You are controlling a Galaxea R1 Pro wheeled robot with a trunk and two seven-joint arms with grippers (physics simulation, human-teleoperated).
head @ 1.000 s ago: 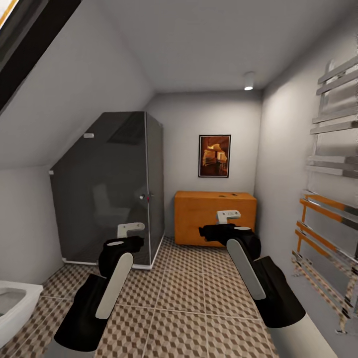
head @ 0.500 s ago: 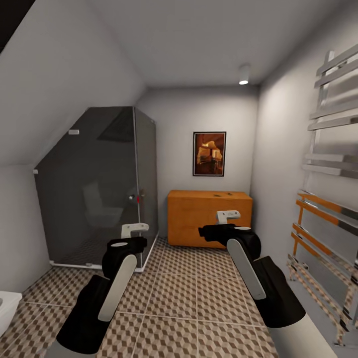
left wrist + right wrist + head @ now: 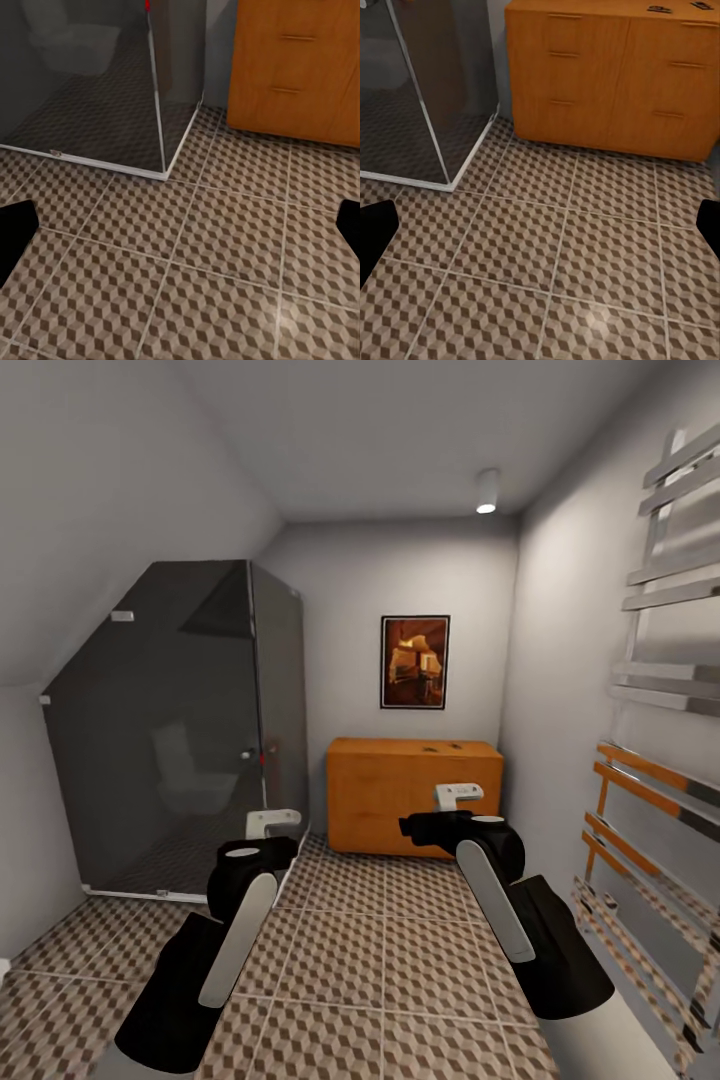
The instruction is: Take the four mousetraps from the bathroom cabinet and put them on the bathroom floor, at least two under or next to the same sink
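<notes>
We judge the task barely begun: we are in the bathroom facing the far wall, nothing is carried, and all fetching and placing is left to do. Going from the left, a smoked-glass shower enclosure fills the corner, its dark panes tinting the tiles behind them and faintly reflecting a toilet shape. In front of it our left gripper hangs over the bathroom floor; in the left wrist view its dark fingertips sit at the two side edges with bare tile between them, so it is spread wide and empty. The floor is large square tiles printed with a brown, beige and grey cube pattern, split by pale grout. Further right, against the back wall, stands the cabinet, a low orange-brown wooden chest with flat drawer fronts and slim bar handles. On its top we see small dark flat shapes, the mousetraps as we take them, too small to count or make out in detail. Above hangs a dark-framed picture. Our right gripper hovers before the cabinet, well apart from it, likewise wide and empty. At the right wall runs a chrome towel rail of flat glossy bars.
</notes>
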